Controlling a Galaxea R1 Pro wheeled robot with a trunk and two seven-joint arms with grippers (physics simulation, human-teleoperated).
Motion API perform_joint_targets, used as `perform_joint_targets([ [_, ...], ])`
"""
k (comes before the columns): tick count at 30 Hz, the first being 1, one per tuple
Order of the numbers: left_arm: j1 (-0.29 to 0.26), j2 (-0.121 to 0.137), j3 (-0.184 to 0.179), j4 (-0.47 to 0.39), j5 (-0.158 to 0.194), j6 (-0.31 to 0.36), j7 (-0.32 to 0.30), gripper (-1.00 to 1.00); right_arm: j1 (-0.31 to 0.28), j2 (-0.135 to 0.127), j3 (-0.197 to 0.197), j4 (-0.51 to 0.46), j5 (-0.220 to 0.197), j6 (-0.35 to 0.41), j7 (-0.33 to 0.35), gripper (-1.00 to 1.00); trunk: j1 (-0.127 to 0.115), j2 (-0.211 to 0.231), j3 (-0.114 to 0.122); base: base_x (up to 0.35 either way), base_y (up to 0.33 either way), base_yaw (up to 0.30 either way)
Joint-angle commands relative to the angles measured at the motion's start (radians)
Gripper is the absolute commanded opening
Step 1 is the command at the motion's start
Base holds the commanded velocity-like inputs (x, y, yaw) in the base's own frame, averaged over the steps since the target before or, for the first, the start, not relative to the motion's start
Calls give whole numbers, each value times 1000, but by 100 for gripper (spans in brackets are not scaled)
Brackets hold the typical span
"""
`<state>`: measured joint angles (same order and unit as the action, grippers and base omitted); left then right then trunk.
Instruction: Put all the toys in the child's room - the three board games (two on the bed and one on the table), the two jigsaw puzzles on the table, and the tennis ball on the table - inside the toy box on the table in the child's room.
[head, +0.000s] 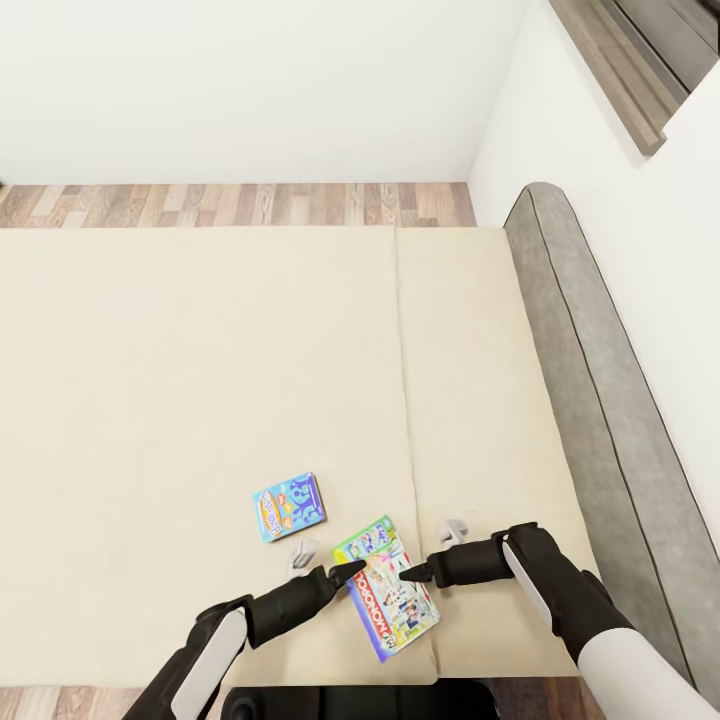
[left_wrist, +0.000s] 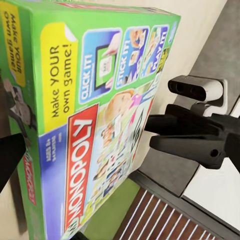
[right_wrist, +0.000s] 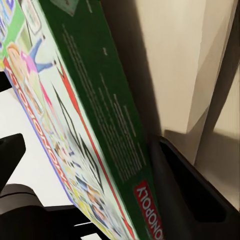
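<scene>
Together, the robot's two black grippers meet at a white-green Monopoly board game (head: 388, 603) near the front edge of the bed (head: 200, 380). The right gripper (head: 418, 573) is open around the box's long edge: in the right wrist view one dark finger (right_wrist: 195, 195) lies against the green side panel of the box (right_wrist: 107, 130) while the other stands clear of the printed face, the box edge between them. The left gripper (head: 350, 570) reaches the box's upper left corner from the opposite side; whether its fingers are spread or pressed onto the lid cannot be told from these views. In the left wrist view the game's printed cover (left_wrist: 95, 125) stands close to the camera, with the right gripper (left_wrist: 152, 131) and its pale wrist camera just beyond it.

Up and to the left of the Monopoly game, a mostly blue board game (head: 289, 506) lies flat on the beige mattress, apart from both grippers. A seam runs down the mattress just to the right of the two boxes. The dark grey headboard (head: 590, 400) borders the bed on the right, against a white wall (head: 620, 200). Light wood-plank floor (head: 240, 204) shows beyond the far side of the bed.
</scene>
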<state>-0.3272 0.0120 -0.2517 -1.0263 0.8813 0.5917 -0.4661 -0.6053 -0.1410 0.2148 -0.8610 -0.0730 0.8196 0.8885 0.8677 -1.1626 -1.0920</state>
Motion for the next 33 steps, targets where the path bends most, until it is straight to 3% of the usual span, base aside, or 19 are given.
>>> perform_joint_targets([
  [1, -1, -2, -10, -1, 26, 11, -1, 100, 1, 0, 3, -1, -18, 13, -3, 100, 0, 0, -1, 0, 0, 0],
  [13, -2, -10, -13, -1, 25, 10, -2, 100, 0, 0, 3, -1, -17, 13, -3, 100, 0, 0, -1, 0, 0, 0],
  [20, 1, -1, -8, -7, 25, 8, -8, 100, 0, -1, 2, -1, -17, 14, -3, 100, 0, 0, -1, 0, 0, 0],
  [24, 6, 22, -2, -11, 25, 5, -13, 100, 0, -1, 2, -1, -17, 15, -3, 100, 0, 0, -1, 0, 0, 0],
  [28, 14, 72, 3, -14, 32, 2, -16, 100, 0, -1, 0, -1, -17, 15, -3, 100, 0, 0, -1, 0, 0, 0],
  [33, 36, 105, 37, -16, 37, 1, -18, 100, 0, -2, -1, -1, -17, 15, -3, 100, 0, 0, -1, 0, 0, 0],
])
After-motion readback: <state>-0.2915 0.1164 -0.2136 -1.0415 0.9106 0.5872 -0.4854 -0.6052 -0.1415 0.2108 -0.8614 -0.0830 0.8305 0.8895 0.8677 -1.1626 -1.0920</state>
